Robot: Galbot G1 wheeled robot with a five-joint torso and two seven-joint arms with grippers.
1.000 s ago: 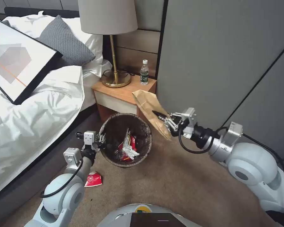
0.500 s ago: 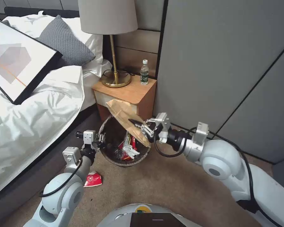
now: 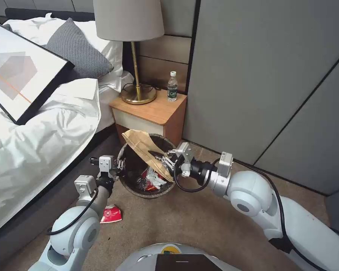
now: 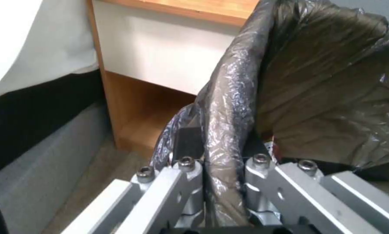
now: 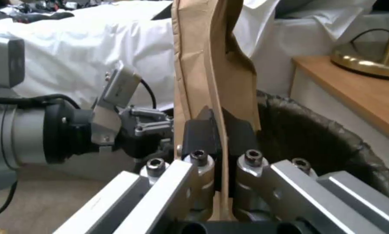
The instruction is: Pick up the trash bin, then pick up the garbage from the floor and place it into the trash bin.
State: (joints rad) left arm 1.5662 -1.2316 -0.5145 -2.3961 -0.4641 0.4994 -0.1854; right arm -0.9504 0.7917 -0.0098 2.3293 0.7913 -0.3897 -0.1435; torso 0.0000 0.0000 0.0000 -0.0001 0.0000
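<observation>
The floor, a tan carpet, is being shared by a white-sheeted bed on the robot's left and a wooden nightstand just behind the trash bin. The bin, lined with a dark bag, is being held at its near-left rim by the left gripper; in the left wrist view the left gripper is being kept clamped on the folded bag and rim, with the liner bunched between the fingers. Red and foil garbage is already lying inside the bin.

A flat brown paper bag is being held tilted over the bin's mouth by the right gripper, its upper end leaning toward the nightstand and its lower end reaching to the bin's near rim. In the right wrist view the right gripper is being pressed shut on the paper bag, which is standing between the black pads.

The step in hand is judged to be the drop. For it to be done well, the paper's lower end should be brought inside the rim before the pads are parted, since so wide a sheet could catch on the edge and slide out; the bin should be kept steady meanwhile.

A red packet is lying on the carpet beside the left arm, not yet collected.
</observation>
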